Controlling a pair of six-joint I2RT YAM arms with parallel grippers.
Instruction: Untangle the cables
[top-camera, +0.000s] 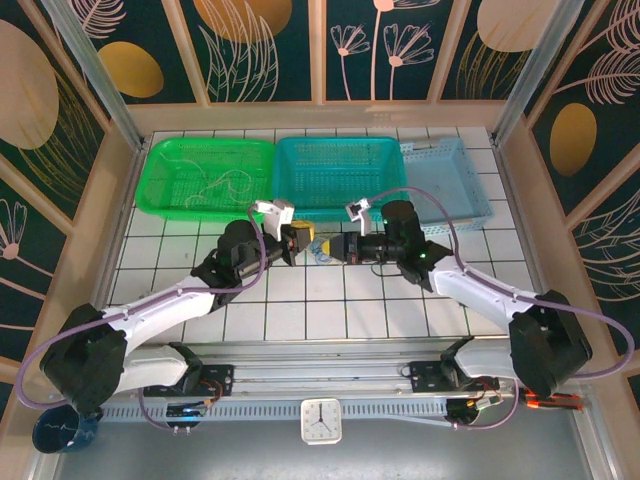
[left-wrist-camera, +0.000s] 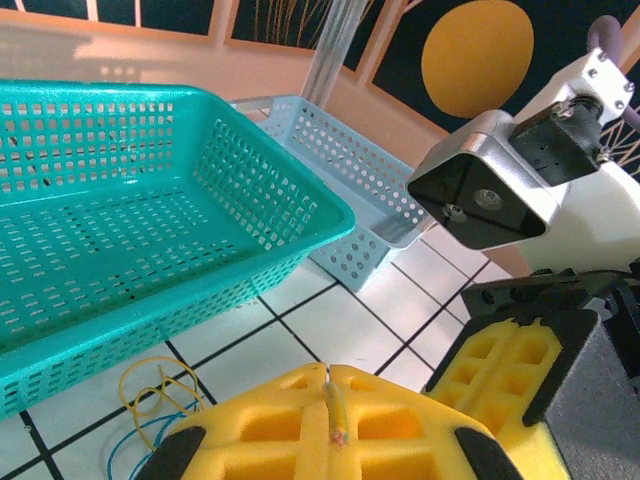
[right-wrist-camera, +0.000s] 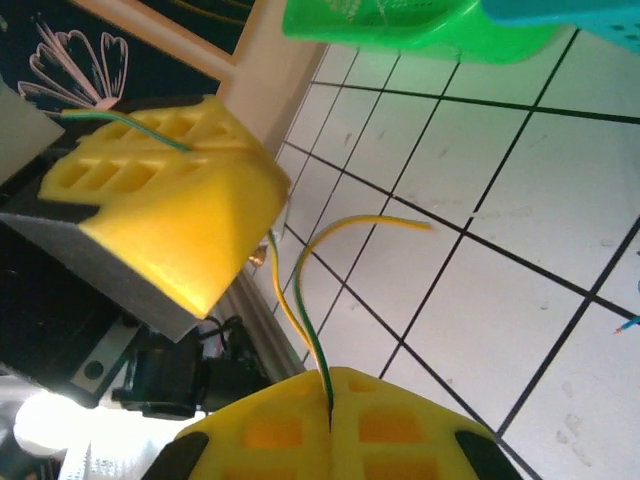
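Behind cables (left-wrist-camera: 335, 412), teal basket (left-wrist-camera: 100, 330) — white tiles (left-wrist-camera: 310, 335)

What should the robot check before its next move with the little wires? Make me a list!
1. Grip of the left gripper on the yellow-green wire: ok, fingers shut on it.
2. Grip of the right gripper on the yellow-green wire: ok, fingers shut on it.
3. Both grippers on one and the same wire: ok.
4. Grippers not bumping each other: cannot tell; they sit very close.
5. The loose yellow and blue wires on the tiles lie apart: not ok, their loops cross.
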